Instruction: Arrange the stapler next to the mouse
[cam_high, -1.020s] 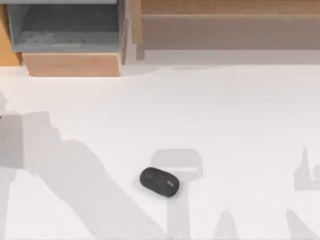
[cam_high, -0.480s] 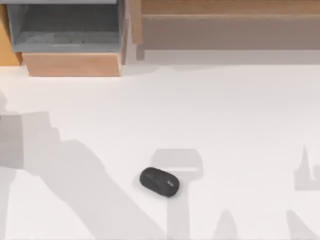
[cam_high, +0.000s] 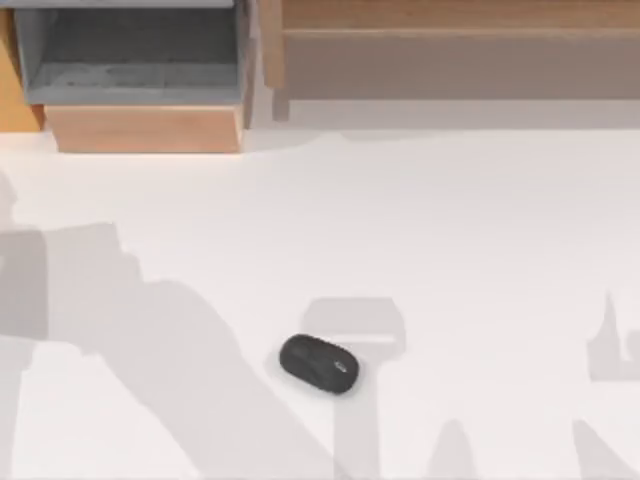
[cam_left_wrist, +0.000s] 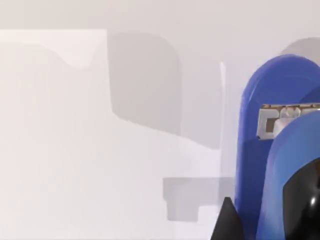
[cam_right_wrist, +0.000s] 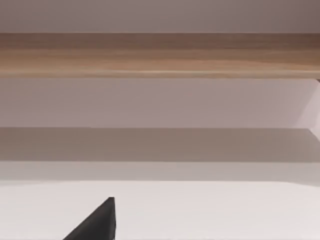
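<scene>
The mouse (cam_high: 317, 364), a dark oval with a small light mark at one end, lies on the white table a little left of centre, near the front edge. In the left wrist view the stapler (cam_left_wrist: 260, 150) looms close, bright blue with a glossy black part. It is held up above the table surface, with my left gripper (cam_left_wrist: 250, 225) shut on it and one black fingertip (cam_left_wrist: 227, 222) against its side. My right gripper (cam_right_wrist: 100, 222) is parked, facing the back wall.
A wooden box with a grey open inside (cam_high: 130, 60) stands at the back left. A wooden ledge (cam_high: 450, 15) runs along the back to the right, also seen as a rail (cam_right_wrist: 160, 55). Arm shadows lie across the left and front of the table.
The large arm shadow on the left of the table has crept slightly rightward and down. The mouse has stayed put.
</scene>
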